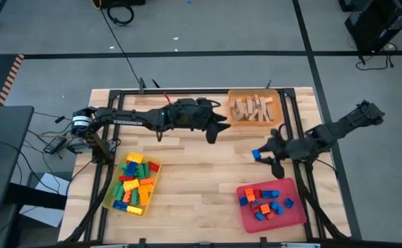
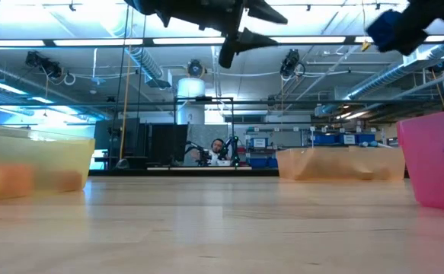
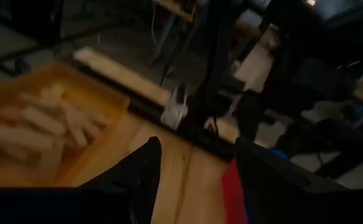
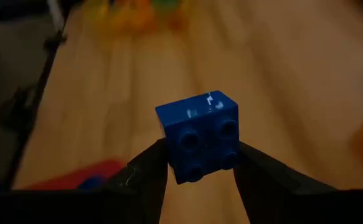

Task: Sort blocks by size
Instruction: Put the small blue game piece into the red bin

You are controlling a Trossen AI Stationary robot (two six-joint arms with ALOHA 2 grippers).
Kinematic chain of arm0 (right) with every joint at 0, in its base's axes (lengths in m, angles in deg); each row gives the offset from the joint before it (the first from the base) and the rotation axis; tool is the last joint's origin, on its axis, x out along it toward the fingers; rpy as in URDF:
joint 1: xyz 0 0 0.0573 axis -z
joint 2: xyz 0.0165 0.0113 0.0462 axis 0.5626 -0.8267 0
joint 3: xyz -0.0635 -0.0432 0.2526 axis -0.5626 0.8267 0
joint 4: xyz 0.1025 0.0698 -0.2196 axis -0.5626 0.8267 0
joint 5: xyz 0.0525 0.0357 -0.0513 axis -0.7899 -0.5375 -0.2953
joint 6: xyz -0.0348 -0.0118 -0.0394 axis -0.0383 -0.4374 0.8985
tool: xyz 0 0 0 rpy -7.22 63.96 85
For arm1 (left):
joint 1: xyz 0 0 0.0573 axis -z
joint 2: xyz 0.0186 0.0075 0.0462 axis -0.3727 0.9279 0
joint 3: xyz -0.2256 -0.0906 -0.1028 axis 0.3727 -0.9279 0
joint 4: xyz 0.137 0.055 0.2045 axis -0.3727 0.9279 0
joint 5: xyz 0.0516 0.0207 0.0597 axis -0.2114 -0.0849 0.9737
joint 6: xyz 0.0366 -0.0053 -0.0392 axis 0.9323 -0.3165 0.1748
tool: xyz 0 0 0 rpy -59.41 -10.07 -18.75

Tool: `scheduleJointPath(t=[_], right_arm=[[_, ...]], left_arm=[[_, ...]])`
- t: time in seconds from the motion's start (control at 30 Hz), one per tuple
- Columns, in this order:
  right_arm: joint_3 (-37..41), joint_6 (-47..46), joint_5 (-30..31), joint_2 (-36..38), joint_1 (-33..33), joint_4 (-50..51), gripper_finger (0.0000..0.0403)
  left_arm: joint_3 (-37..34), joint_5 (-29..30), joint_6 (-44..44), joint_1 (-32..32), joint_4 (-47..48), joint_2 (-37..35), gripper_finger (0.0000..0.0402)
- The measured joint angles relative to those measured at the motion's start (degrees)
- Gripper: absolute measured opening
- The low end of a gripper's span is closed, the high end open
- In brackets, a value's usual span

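1. We saw the right end effector (image 4: 200, 171) clamped on a small blue block (image 4: 201, 135), its fingers pressing two opposite side faces.
2. In the high view the block (image 1: 256, 154) hung above the bare surface (image 1: 201, 179), between the orange tray (image 1: 234, 122) of wooden pieces and the red tray (image 1: 297, 215) of small bricks, closer to the red one.
3. We judged the block light, stiff and hard, with glossy faces that could slip under a weak or skewed pinch.
4. We thought the flat side walls the best place to hold it; the studded face gave poorer contact.
5. The left end effector (image 1: 213, 132) hovered just beside the orange tray, its fingers apart and holding nothing.
6. The yellow tray (image 1: 112, 200) held larger mixed bricks, well apart from the block.
7. By size, we reckoned the red tray was where it belonged.
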Motion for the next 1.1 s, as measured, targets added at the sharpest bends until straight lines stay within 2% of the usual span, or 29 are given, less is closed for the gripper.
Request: scheduleJointPath(t=[0.23, 0.37, 0.43, 0.73, 0.97, 1.1], right_arm=[[-6.6, -21.4, -11.7, -13.1, -5.2, 12.5, 0.0179], [-7.1, -37.4, -20.5, -20.3, -8.5, 14.2, 0.0179], [-7.0, -44.0, -22.9, -23.8, -10.9, 13.7, 0.0179], [-7.0, -64.9, -23.3, -35.6, -19.9, 5.3, 0.0183], [-7.0, -72.5, -23.2, -40.3, -21.5, 2.2, 0.0199], [-7.0, -74.1, -23.2, -40.6, -21.7, 1.7, 0.0216]], left_arm=[[0.0, -1.9, -3.0, 1.4, 10.4, 0.0, 0.0212], [0.0, -0.2, -0.5, 3.0, 15.4, 0.0, 0.0212], [0.0, 0.7, 0.6, 3.6, 17.2, 0.0, 0.0212], [0.0, -2.8, 3.5, 3.9, 23.6, 0.0, 0.0211], [-0.3, -0.6, 6.6, 3.8, 29.4, -1.4, 0.0211], [-3.8, 0.3, 6.4, 3.8, 27.6, -4.7, 0.0212]])
